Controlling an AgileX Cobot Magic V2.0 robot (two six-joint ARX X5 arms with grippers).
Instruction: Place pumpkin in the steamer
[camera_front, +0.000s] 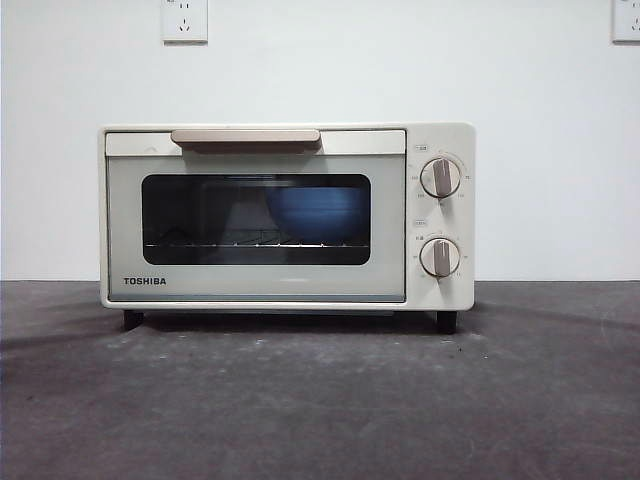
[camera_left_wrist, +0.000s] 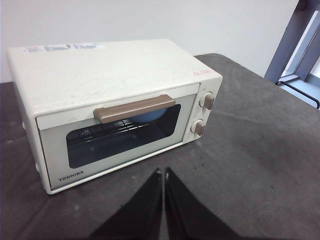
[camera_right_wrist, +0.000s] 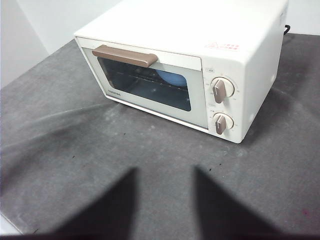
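Nearest, the left gripper (camera_left_wrist: 163, 172) hangs above the dark grey speckled tabletop (camera_left_wrist: 260, 165), its two black jaws pressed together with nothing between them. The right gripper (camera_right_wrist: 165, 172) hangs over the same surface with its jaws spread wide apart, also empty. Both are well apart from the steamer, which lies toward 12 o'clock of each.

Farther back, the cream-white boxy TOSHIBA steamer (camera_front: 260, 285) stands on the table with its door closed, the beige bar handle (camera_front: 245, 136) along the door's top edge. Two round cream knobs (camera_front: 440, 177) sit one above the other at 3 o'clock of the dark glass window (camera_front: 200, 215). Behind the glass, a blue rounded bowl (camera_front: 318, 212) rests on the wire rack (camera_front: 220, 242), toward the window's 3 o'clock side. The pumpkin cannot be seen in any view.
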